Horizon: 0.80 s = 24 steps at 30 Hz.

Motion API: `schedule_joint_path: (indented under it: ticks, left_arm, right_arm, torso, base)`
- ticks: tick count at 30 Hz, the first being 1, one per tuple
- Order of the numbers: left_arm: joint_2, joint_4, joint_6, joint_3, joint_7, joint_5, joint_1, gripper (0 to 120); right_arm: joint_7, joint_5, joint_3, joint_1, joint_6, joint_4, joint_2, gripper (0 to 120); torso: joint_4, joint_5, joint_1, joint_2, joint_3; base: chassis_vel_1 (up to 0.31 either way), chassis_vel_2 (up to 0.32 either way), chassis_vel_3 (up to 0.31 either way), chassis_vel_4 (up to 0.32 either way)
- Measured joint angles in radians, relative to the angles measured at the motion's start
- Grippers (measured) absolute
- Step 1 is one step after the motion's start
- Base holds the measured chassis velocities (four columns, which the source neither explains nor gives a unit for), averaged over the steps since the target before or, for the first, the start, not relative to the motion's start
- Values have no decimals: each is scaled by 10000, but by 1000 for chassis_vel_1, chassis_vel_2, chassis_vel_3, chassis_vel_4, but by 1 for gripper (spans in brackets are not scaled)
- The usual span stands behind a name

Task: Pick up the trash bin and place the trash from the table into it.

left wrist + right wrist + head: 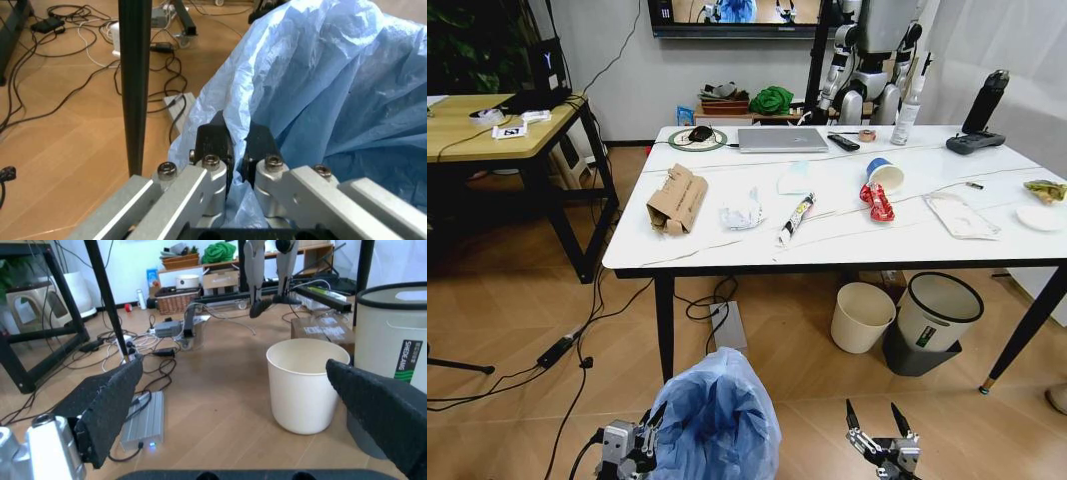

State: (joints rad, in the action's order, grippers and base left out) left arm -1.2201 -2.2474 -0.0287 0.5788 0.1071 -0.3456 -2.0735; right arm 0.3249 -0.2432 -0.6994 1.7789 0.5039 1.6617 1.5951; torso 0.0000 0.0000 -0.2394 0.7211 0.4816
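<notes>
Crinkly translucent blue bag of trash bin [715, 420] in left tool [235, 150].

Warm wooden floor [517, 300] strewn with black cables [577, 330]; a light wooden desk [487, 125] upper left, pale wall [617, 60] behind.

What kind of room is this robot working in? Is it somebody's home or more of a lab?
Probably an office or robotics lab set up for testing. A silver laptop sits on the table, loose cables trail across the wooden floor, and another robot stands against the back wall.
</notes>
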Motion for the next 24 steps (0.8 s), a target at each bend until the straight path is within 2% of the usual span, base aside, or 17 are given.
schedule_joint_path:
  ticks: [24]
  left_arm:
    - [-88, -51, -75, -37, -21, -128, 41, 0]
  right_arm:
    - [6, 60, 8, 17, -9, 49, 8, 100]
  torso:
    - [0, 0, -415, 1017, 600]
  base:
    - [0, 0, 0, 0]
